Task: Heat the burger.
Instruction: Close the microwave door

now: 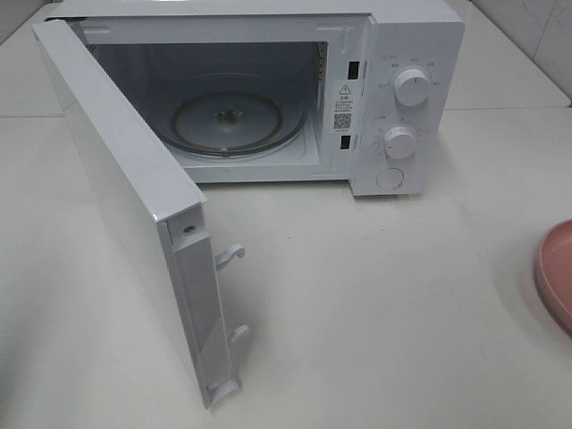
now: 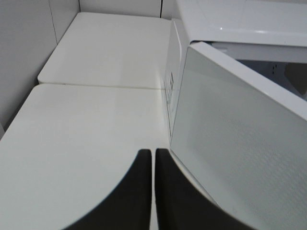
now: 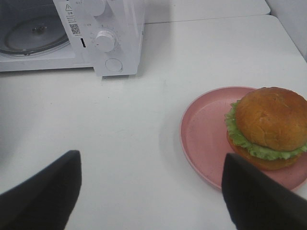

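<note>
Plainly, the microwave point(image 1: 393, 98) is standing ready: its door point(image 1: 125, 206) is swung wide and the glass turntable point(image 1: 237, 121) inside is bare. The burger point(image 3: 268, 127) is seen on the pink plate point(image 3: 206, 139), out on the table point(image 1: 375, 304) on the right-hand side and well apart from the oven; only the plate's rim is caught at the edge of the high view. The left gripper point(image 2: 153, 189) is pressed shut on nothing, just beside the door's outer face. The right gripper point(image 3: 151, 191) is held spread wide above the bare table, near the plate. Loading is judged to be the step in hand. Next, the plate or the burger would need to be grasped by the right gripper and carried onto the turntable.
</note>
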You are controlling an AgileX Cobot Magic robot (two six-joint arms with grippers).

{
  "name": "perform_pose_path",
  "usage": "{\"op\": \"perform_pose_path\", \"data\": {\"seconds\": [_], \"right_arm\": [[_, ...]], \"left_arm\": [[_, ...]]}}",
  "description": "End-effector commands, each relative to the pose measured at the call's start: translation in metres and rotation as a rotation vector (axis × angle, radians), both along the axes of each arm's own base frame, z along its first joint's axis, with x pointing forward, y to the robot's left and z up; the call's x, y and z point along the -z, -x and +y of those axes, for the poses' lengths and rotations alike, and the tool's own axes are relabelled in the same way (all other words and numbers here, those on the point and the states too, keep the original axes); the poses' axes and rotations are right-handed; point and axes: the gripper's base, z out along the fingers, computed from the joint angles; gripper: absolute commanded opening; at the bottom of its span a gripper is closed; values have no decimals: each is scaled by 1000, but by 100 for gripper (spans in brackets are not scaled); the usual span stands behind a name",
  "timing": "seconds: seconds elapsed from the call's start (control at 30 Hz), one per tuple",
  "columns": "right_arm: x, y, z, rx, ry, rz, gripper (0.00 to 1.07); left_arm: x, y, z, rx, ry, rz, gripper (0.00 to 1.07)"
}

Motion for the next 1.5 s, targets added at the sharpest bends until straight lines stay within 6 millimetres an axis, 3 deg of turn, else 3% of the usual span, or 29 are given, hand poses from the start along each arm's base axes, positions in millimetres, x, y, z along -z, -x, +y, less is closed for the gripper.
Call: {"op": "perform_pose_path", "data": {"seconds": [0.03, 0.2, 0.4, 0.47, 0.77, 1.0, 1.17, 1.5], "right_arm": [[0, 4, 0, 9, -9, -30, 76], [0, 4, 0, 9, -9, -30, 76], [0, 4, 0, 9, -9, -30, 76], [0, 4, 0, 9, -9, -30, 76], [0, 4, 0, 9, -9, -30, 76], [0, 4, 0, 9, -9, -30, 76], [0, 4, 0, 9, -9, -30, 76], [0, 4, 0, 9, -9, -30, 76]], "left_arm": [[0, -12, 1, -12, 0, -78, 0], [13, -37, 4, -40, -18, -217, 0], [29, -50, 4, -45, -48, -270, 0], [45, -61, 3, -28, -93, -322, 0], [75, -91, -3, 48, -110, -280, 0], [104, -114, -21, 239, -55, -223, 0], [116, -121, -31, 362, -29, -216, 0], [130, -141, -41, 424, -16, -136, 0]]}}
